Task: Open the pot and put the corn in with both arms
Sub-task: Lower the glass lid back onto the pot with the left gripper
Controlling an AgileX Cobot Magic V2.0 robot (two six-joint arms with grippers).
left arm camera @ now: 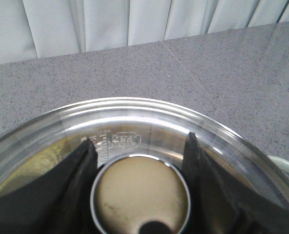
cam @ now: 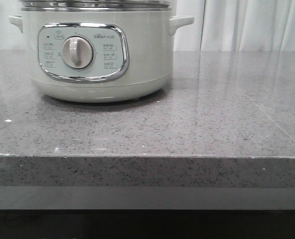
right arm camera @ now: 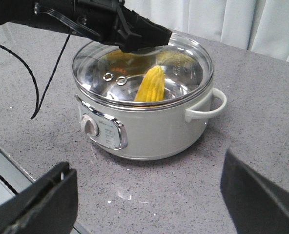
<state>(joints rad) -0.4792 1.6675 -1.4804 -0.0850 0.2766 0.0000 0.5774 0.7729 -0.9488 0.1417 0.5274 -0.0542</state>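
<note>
Corn (right arm camera: pixel 151 86) already inside the pot (right arm camera: pixel 144 127), under the glass lid (right arm camera: pixel 183 73) — task apparently near done. Left gripper (left arm camera: pixel 140 146) straddling the lid knob (left arm camera: pixel 140 195), clamped on it; right gripper (right arm camera: pixel 144 192) wide, empty, well back.

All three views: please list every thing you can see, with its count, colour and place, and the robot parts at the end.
pot: one, pale grey-green, at the back left of the counter in the front view.
glass lid: one, clear with steel rim, on the pot.
lid knob: one, round, steel-rimmed, centre of the lid.
corn: one, yellow, inside the pot under the lid.
counter: one, speckled grey.
curtain: white, behind the counter.
left gripper: black, fingers either side of the lid knob.
right gripper: black, open, away from the pot.
</note>
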